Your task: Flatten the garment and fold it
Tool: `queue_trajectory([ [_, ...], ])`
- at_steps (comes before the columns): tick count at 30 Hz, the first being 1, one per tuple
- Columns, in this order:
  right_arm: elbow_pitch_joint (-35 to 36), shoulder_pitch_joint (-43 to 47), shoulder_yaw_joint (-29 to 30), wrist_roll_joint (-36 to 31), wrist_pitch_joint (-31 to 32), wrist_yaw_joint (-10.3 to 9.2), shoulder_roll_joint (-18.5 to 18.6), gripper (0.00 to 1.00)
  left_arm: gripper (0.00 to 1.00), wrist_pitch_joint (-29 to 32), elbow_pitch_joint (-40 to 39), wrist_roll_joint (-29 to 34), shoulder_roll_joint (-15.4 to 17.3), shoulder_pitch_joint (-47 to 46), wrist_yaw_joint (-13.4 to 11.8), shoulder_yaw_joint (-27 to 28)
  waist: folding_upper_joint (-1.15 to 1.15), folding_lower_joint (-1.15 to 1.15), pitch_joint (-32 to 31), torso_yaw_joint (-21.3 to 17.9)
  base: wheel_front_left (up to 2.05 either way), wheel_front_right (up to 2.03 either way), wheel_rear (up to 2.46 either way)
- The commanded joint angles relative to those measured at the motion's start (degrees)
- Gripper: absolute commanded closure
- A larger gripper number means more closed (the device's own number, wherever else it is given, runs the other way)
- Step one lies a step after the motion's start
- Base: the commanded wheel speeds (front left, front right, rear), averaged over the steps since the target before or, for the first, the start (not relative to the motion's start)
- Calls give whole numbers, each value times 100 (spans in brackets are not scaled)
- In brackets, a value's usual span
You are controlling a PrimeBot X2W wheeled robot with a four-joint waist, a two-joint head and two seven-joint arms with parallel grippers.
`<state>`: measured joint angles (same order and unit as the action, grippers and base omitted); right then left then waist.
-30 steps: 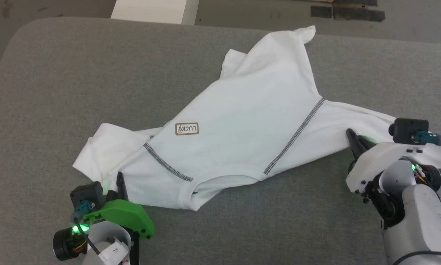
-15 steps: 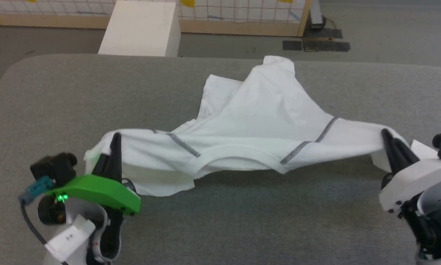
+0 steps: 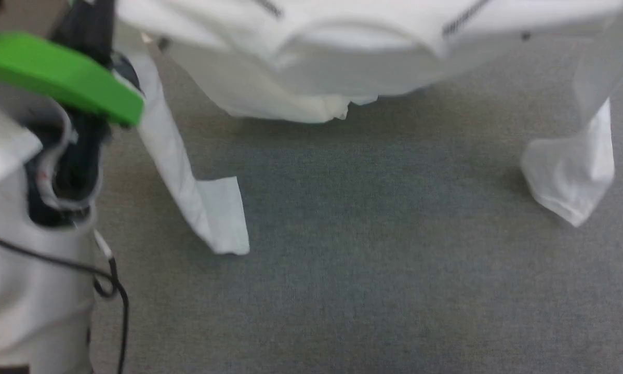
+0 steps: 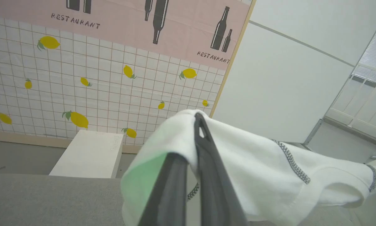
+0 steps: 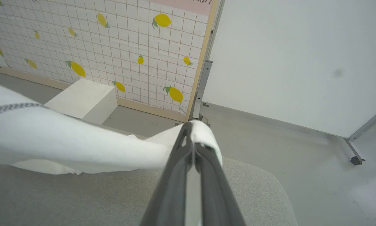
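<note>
The left claw (image 4: pixel 196 124) is pinched shut on a fold of the garment (image 4: pixel 269 169), with cloth wrapped over its tips. The right claw (image 5: pixel 189 131) is clamped just as tightly on another bunch of it. Between these two claws the one white garment hangs stretched in the air above the grey worktop (image 3: pixel 368 270), neckline sagging in the middle. Two sleeves dangle, the left sleeve (image 3: pixel 207 208) and the right sleeve (image 3: pixel 571 176); whether their ends touch the worktop I cannot tell. Broad bare worktop lies beneath, its rounded corner (image 5: pixel 269 191) near the right claw. One white box (image 4: pixel 87 153) stands on the floor beyond.
</note>
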<state>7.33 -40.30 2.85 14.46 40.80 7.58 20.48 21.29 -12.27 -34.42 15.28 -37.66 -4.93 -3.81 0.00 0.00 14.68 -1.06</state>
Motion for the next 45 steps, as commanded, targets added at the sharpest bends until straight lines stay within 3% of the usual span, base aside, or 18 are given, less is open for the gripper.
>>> queue_trajectory([
  [1,-158,-390,-168,8,-11,-9,130,100,100,28,94,44,92,-394,-44,48,0,0,778,-236,0,0,0],
  [5,-893,-1679,-654,-92,-250,-9,459,100,100,54,630,318,274,-1567,-123,74,0,0,1385,-336,0,0,0],
  [12,-1956,-3448,-1018,-370,-1107,-9,552,100,100,-483,1292,734,325,-3125,-439,266,0,0,2045,-444,0,0,0],
  [19,-2525,-4861,-632,-810,-2309,-9,269,100,100,-1347,1620,914,357,-4311,-516,488,0,0,2384,-501,0,0,0],
  [25,-2974,-5416,-642,-997,-2915,-9,142,100,100,-1807,1936,904,379,-4732,-471,599,0,0,2428,-487,0,0,0],
  [32,-3617,-4723,-1127,-566,-3116,-9,139,100,100,-1854,2675,947,505,-3787,-304,505,0,0,2272,-384,0,0,0],
  [39,-3942,-3221,-1811,348,-3169,-9,203,100,100,-1653,3377,952,627,-2164,-75,312,0,0,1771,-304,0,0,0],
  [45,-3806,-1670,-1951,1038,-2928,-9,259,100,100,-1236,3270,860,566,-467,34,72,0,0,996,-226,0,0,0],
])
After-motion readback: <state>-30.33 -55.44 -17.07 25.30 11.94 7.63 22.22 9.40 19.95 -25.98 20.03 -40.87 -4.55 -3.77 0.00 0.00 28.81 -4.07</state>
